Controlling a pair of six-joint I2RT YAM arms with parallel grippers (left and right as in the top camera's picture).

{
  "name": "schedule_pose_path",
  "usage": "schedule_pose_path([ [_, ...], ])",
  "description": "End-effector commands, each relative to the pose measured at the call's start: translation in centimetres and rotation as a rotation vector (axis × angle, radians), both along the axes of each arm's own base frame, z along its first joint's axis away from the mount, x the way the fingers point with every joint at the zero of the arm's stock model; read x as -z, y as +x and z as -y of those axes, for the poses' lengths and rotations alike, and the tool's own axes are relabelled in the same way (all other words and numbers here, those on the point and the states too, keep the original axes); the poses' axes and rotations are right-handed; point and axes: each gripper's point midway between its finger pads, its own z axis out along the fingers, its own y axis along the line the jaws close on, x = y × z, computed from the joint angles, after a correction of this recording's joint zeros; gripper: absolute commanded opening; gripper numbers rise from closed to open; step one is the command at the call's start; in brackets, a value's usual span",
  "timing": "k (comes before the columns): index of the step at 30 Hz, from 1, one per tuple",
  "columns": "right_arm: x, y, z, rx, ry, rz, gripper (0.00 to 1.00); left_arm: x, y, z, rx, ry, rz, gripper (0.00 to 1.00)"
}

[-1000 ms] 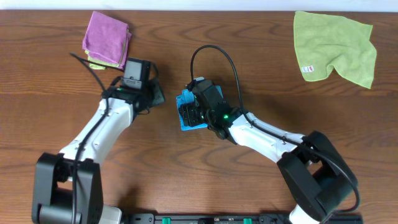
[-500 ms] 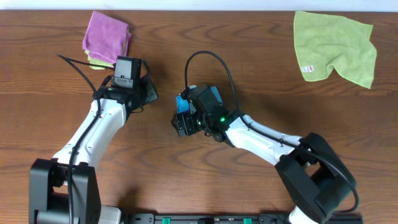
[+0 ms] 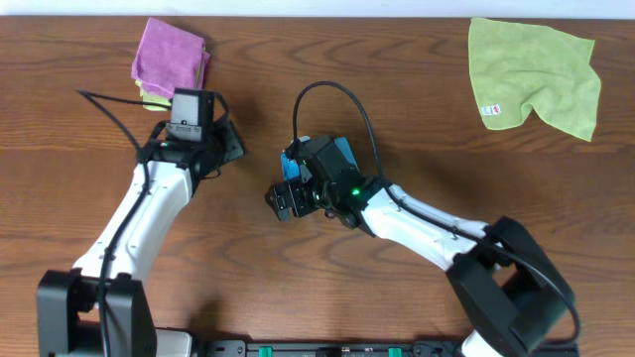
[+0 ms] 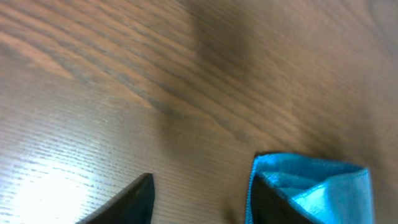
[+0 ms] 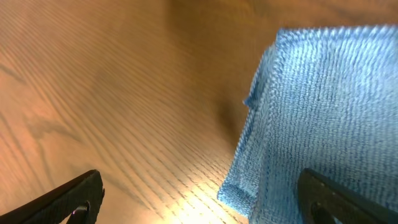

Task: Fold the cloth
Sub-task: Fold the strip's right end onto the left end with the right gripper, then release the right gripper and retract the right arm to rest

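The cloth (image 3: 343,150) is sky blue and lies in a small folded bundle at the table's middle, mostly hidden under my right wrist in the overhead view. My right gripper (image 3: 282,198) sits just front-left of it, open. In the right wrist view its jaws (image 5: 205,199) are spread wide over bare wood, with the cloth's (image 5: 323,112) folded edge at the right finger. My left gripper (image 3: 230,142) is left of the cloth and apart from it. The left wrist view shows it (image 4: 199,202) open on nothing, the cloth (image 4: 311,186) lying beyond its right finger.
A folded purple cloth (image 3: 171,59) rests on a yellowish one at the back left, close behind my left wrist. A crumpled yellow-green cloth (image 3: 536,74) with a white tag lies at the back right. Bare wood stretches along the front.
My left gripper has opened and drawn back to the left, away from the cloth. My right gripper has spread wider and slid front-left off the cloth, which stays on the table.
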Motion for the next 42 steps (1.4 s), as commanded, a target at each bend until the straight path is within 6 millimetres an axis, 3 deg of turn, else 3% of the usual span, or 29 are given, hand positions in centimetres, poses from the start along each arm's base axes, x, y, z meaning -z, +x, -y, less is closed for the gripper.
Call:
schedule_pose_path([
  [1,-3.3,1.0,0.0,0.014,0.038,0.066,0.99,-2.3,0.5,-1.2,-0.027,0.008,0.057,0.68],
  [5,-5.1,0.8,0.5,0.020,0.047,0.088,0.99,-3.5,0.1,-1.7,-0.037,-0.003,0.076,0.96],
  [8,-6.8,1.2,1.6,0.068,0.023,0.138,0.99,-3.9,-0.3,-1.7,-0.036,-0.008,0.075,0.95],
  [12,-10.6,2.2,5.3,0.195,-0.034,0.244,0.99,-4.1,-1.1,-0.5,0.006,-0.068,0.054,0.95],
  [16,-14.1,1.9,9.5,0.243,-0.049,0.288,0.99,-4.3,-1.6,1.5,0.074,-0.166,0.038,0.95],
  [19,-15.6,0.9,13.6,0.289,-0.091,0.282,0.99,-4.6,-2.0,2.7,0.116,-0.227,0.031,0.95],
  [21,-16.6,-0.5,17.3,0.342,-0.127,0.269,0.99,-4.9,-2.3,3.5,0.145,-0.271,0.022,0.95],
  [26,-19.0,-3.7,22.7,0.428,-0.138,0.317,0.99,-3.9,-3.5,4.5,0.166,-0.312,-0.039,0.95],
  [30,-19.1,-6.6,24.6,0.476,-0.107,0.341,0.99,-1.7,-4.6,6.0,0.174,-0.359,-0.120,0.95],
  [38,-16.0,-11.7,25.7,0.560,0.056,0.317,0.99,1.1,-5.5,9.6,0.236,-0.405,-0.190,0.95],
  [42,-15.7,-13.1,26.1,0.578,0.116,0.345,0.99,2.6,-5.8,10.8,0.230,-0.409,-0.239,0.95],
])
